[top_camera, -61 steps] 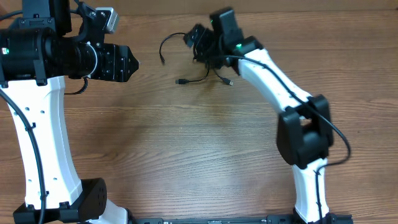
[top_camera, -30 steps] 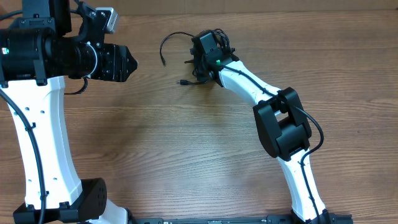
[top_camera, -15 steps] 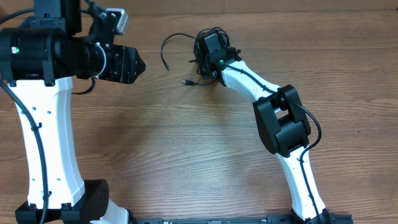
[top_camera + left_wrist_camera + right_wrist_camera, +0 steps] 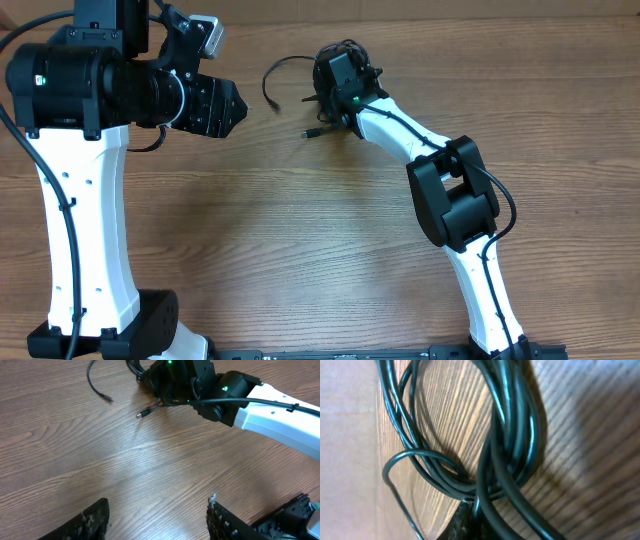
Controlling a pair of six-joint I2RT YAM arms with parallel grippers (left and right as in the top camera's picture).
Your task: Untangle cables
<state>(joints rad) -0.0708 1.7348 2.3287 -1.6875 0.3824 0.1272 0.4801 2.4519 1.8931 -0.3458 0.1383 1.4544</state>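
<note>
Overhead: cables (image 4: 345, 50) bunched in a small tangle near the far edge of the table (image 4: 300, 250), with a stray cord (image 4: 268, 82) curving off to the left and a plug end (image 4: 310, 132) lying just beside. Down on the cables, the right gripper (image 4: 335, 78), jaws hidden under its own body from this angle. Danger of hoisting the whole tangle as one lump, through a pinch across several strands at once. Danger too of drawing the knot tighter by pulling with no hold on the other side. Well apart from the cables, the left gripper (image 4: 228, 106), touching nothing.

Left wrist: fingers (image 4: 90, 520) spread wide, nothing between, bare wood below. Plug end and stray cord lying loose ahead. Possible clash of the two arms on any reach for the plug end, given its closeness to the right arm.

Right wrist: cables filling the view, several loops crossing, one thin strand bowing out to the left. Dark fingertip (image 4: 462, 521) at the bottom edge, strands converging on it. Jaws closed, apparently pinching cord there, number of strands impossible to tell. Likely slip of so thin a cord under a sharp tug.
</note>
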